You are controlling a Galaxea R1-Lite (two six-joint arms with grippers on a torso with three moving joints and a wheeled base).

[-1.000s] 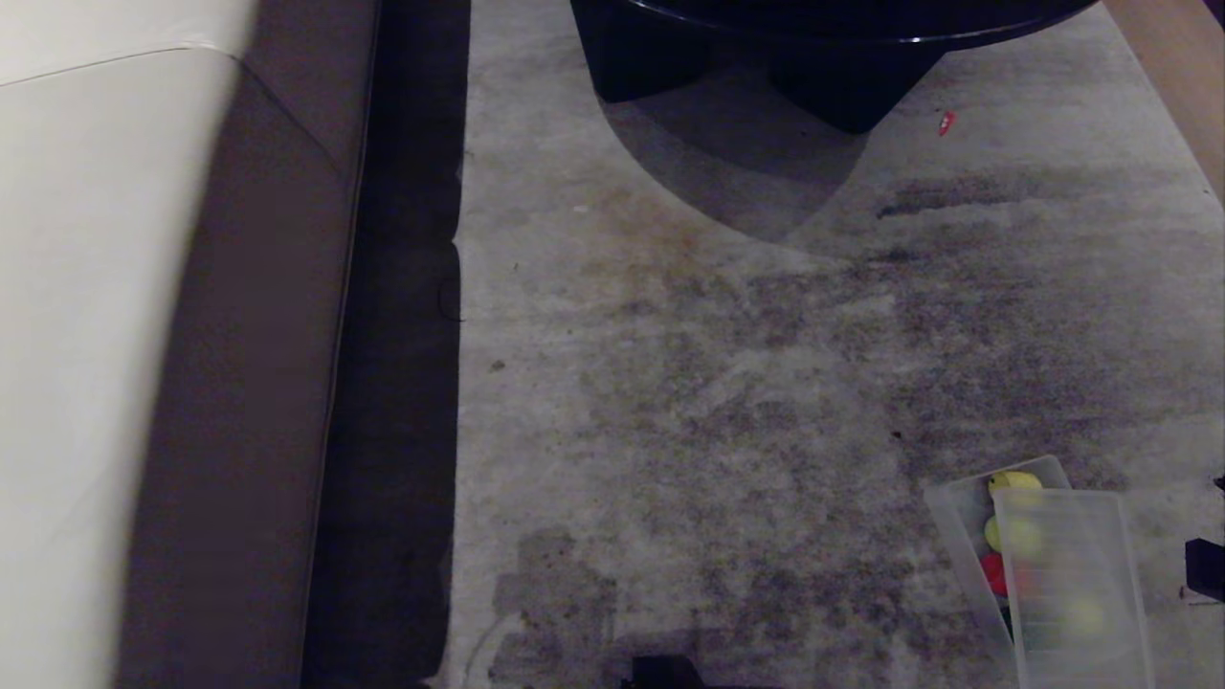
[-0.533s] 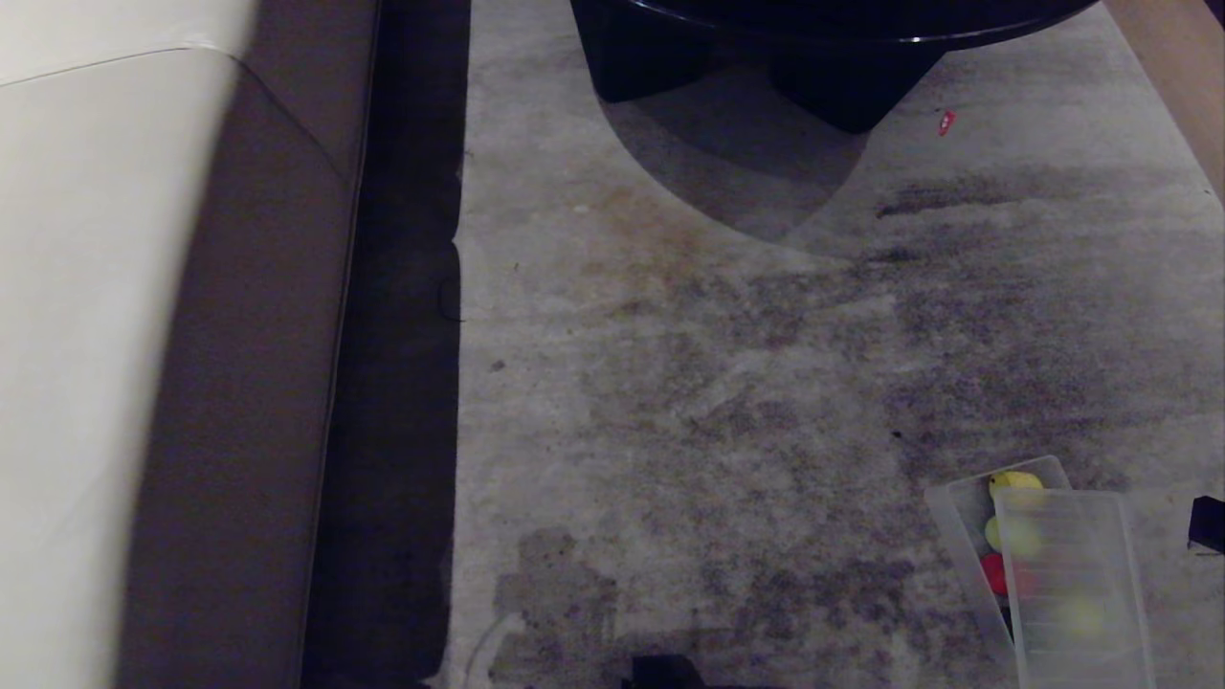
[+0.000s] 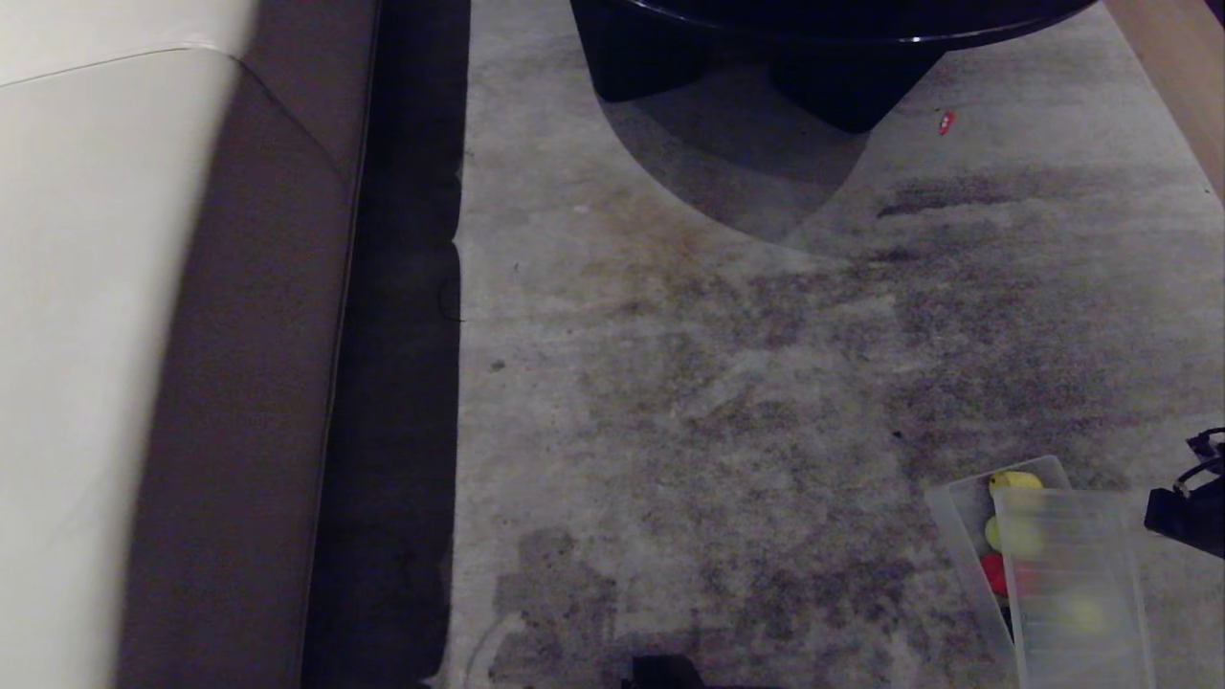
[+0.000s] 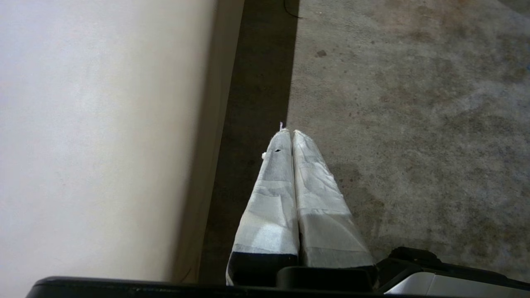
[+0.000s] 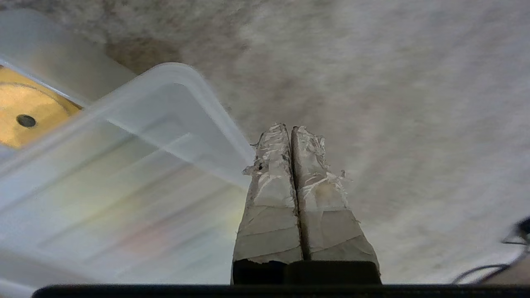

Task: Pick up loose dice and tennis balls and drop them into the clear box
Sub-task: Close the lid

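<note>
The right wrist view shows the right gripper [image 5: 292,129], jaws together, beside the lid [image 5: 136,174] corner; left gripper [image 4: 291,132] likewise, over open floor [image 3: 727,383].

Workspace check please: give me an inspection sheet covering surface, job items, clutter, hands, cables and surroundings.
Surface: stained grey carpet.
Job's things: clear box at lower right, the ribbed lid lying askew over most of it; a yellow die, a tennis ball and a red die show inside. No loose dice or balls seen.
Clutter: small red scrap near the black table.
Hands: left hand shut, empty, beside the sofa; right hand shut, empty, at the lid's edge.
Cables: thin wires by the right arm.
Surroundings: cream sofa left, black table ahead.
</note>
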